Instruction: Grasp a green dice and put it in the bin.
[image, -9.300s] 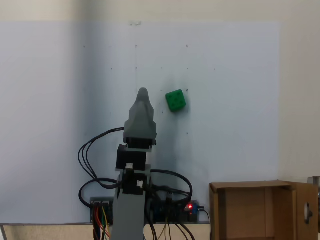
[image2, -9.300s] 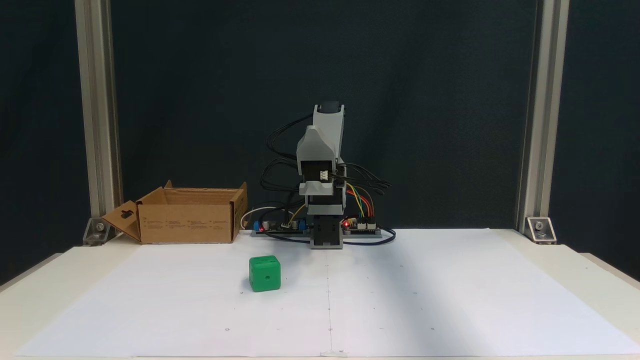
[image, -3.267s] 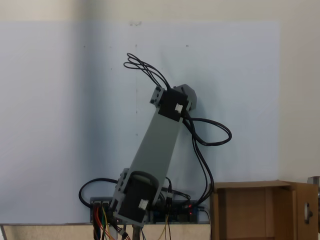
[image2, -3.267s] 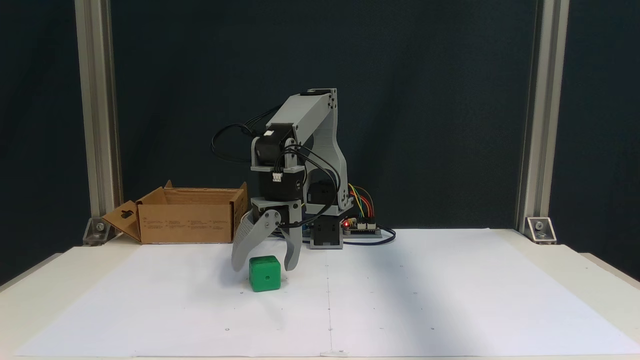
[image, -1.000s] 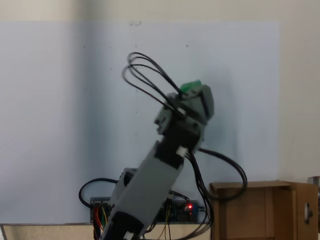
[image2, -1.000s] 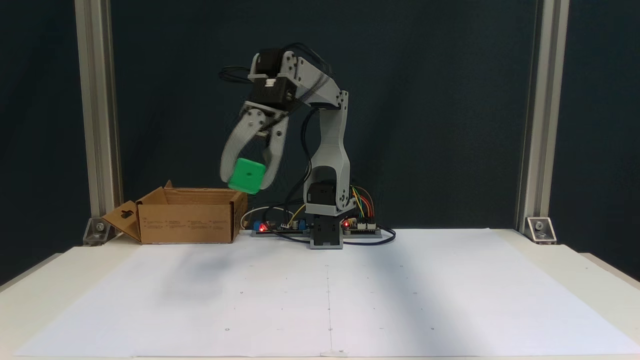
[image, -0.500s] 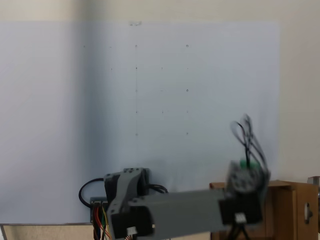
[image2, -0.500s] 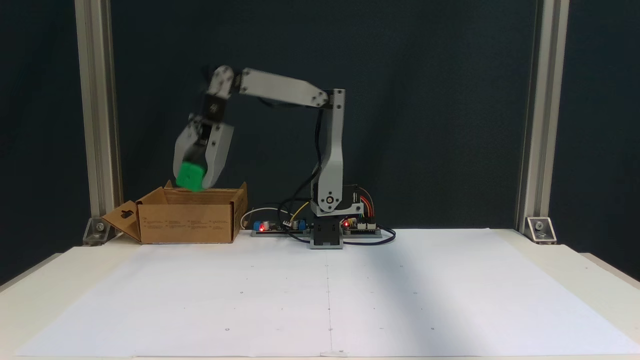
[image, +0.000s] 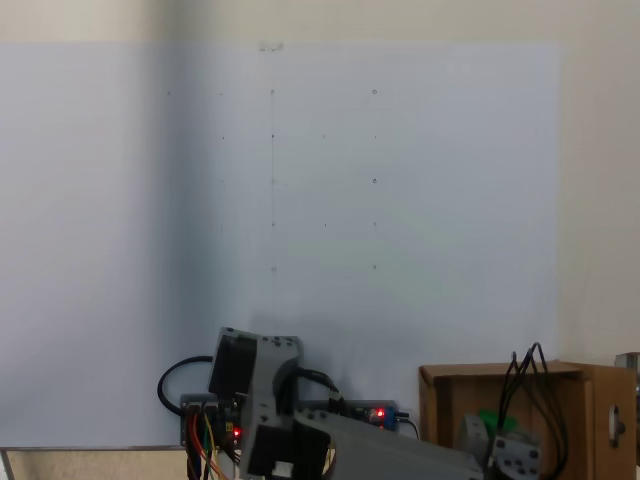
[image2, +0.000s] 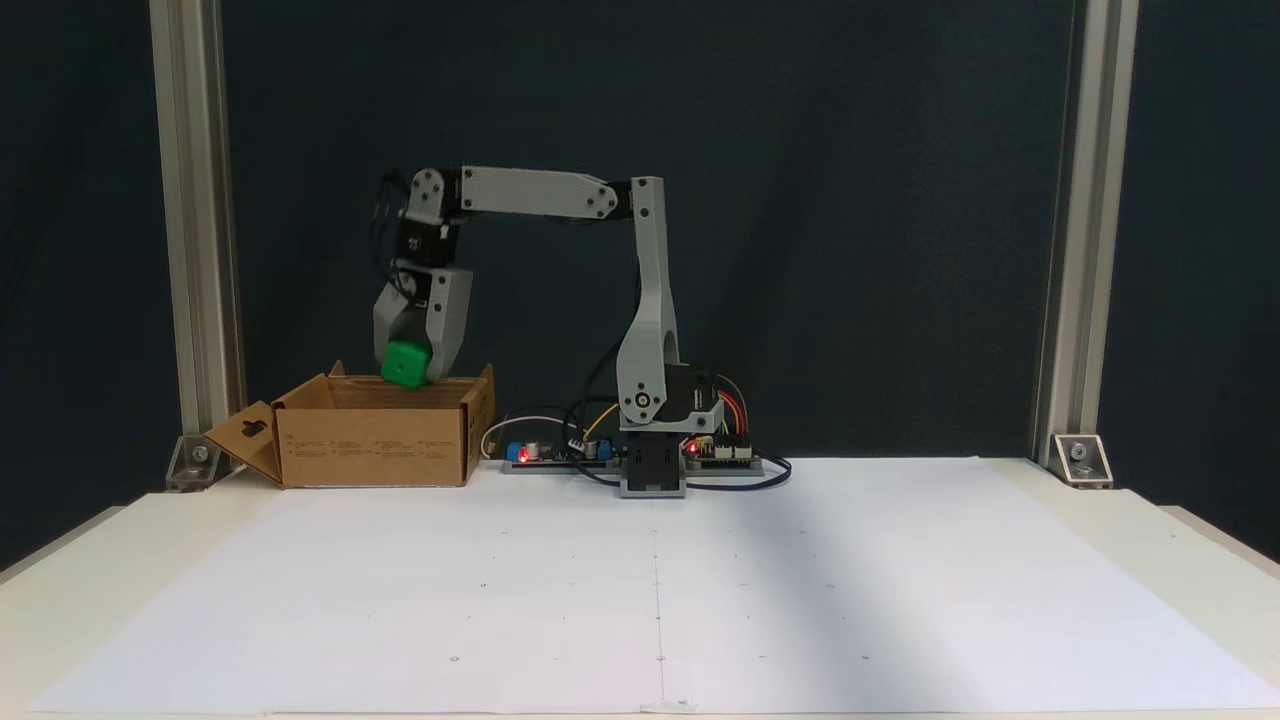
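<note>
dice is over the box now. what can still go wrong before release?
1. The green dice hangs in the gripper just above the rim of the bin, toward the wall nearest the arm's base. Released here it should land inside, but it might clip that wall or bounce.
2. The gripper tips sit about level with the upright flaps, so lowering or swinging sideways could catch the cardboard and shift the bin.

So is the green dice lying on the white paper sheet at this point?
No, the green dice is held up in the pincer just above the open top of the bin, off the white paper sheet.
</note>
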